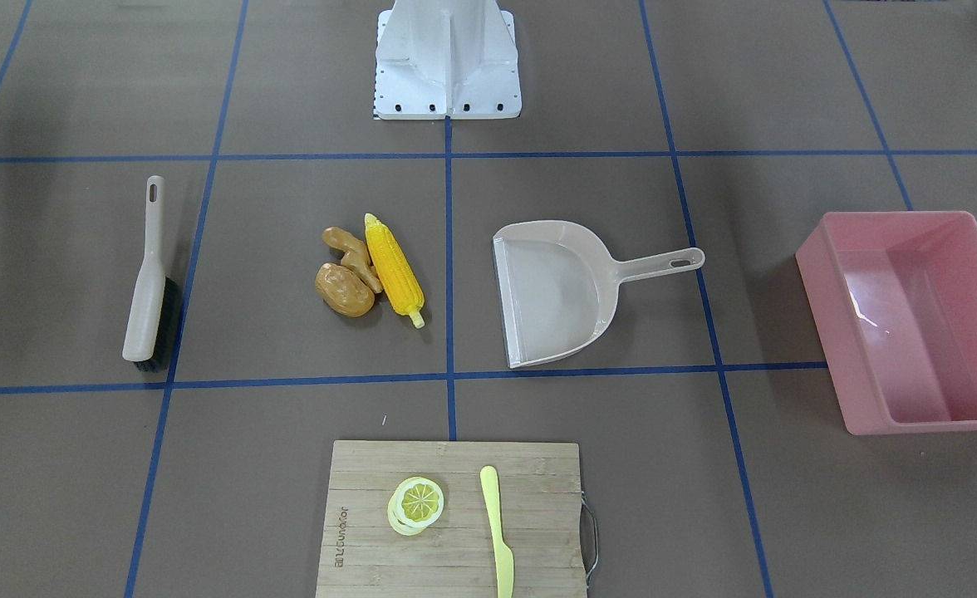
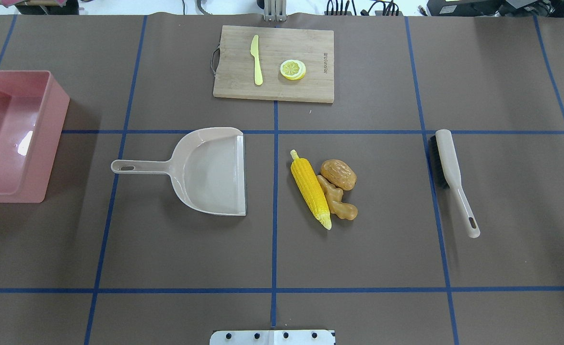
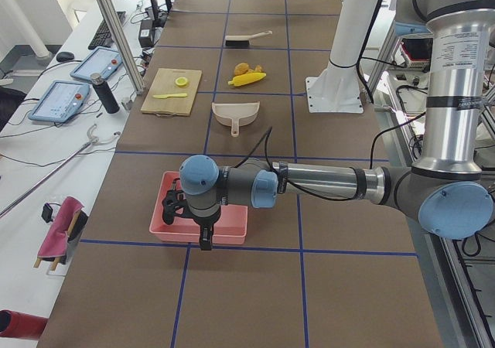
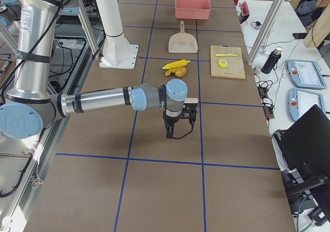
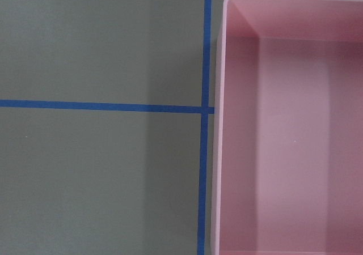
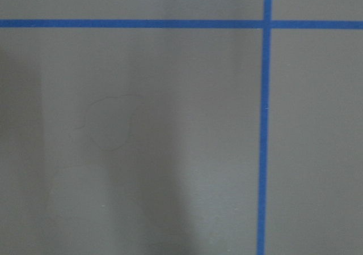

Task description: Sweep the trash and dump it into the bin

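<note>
**Toy Trash Heaped Beside Dustpan, Bin Standing Apart**

Piled just off the open mouth of the beige dustpan [image 2: 210,170]: yellow corn cob [image 2: 311,189], brown potato [image 2: 338,174] and tan ginger root [image 2: 338,201], touching one another. Well apart on the dustpan's handle side, pink bin [image 2: 57,139], with left gripper [image 3: 203,238] hanging above its edge. Beyond the heap from the dustpan, brush [image 2: 450,172] lying flat. Right gripper [image 4: 170,131] high over the mat, well apart from the dustpan on the brush's side. Impossible to tell from the side views whether either pair of jaws is apart or closed.
</note>
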Controlling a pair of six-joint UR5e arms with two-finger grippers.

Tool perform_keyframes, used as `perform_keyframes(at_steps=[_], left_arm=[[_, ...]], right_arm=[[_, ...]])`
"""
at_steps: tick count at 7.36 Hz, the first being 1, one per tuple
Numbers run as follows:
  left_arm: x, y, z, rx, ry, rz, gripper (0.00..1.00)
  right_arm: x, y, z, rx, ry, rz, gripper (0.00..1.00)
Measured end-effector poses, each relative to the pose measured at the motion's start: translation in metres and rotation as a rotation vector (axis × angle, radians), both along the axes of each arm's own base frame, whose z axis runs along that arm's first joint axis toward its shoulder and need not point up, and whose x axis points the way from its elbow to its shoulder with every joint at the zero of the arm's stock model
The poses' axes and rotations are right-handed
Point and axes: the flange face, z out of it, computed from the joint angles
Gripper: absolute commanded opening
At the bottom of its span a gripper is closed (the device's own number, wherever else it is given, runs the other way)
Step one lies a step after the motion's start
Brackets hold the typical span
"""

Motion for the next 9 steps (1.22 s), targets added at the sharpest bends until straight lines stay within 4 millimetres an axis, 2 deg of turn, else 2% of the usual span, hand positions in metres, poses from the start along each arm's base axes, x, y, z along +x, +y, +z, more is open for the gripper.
perform_keyframes(at_steps=[3,5,6,7,9], left_arm=[[-0.001,-0.002,-0.021,0.039,-0.002,-0.002,0.99],[0.007,-0.001,-0.061,0.090,-0.003,0.012,0.99],[0.020,-0.002,-0.088,0.110,-0.010,0.039,0.99],[0.041,-0.008,-0.121,0.134,-0.039,0.081,0.99],[0.092,-0.032,-0.220,0.146,-0.129,0.172,0.99]], right_arm=[[-0.110,0.006,-0.072,-0.067,0.011,-0.001,1.00],[-0.181,0.011,-0.107,-0.064,0.021,-0.037,1.00],[-0.208,0.013,-0.117,-0.056,0.023,-0.064,1.00],[-0.227,0.017,-0.120,-0.051,0.031,-0.083,1.00],[-0.250,0.023,-0.108,-0.056,0.069,-0.110,1.00]])
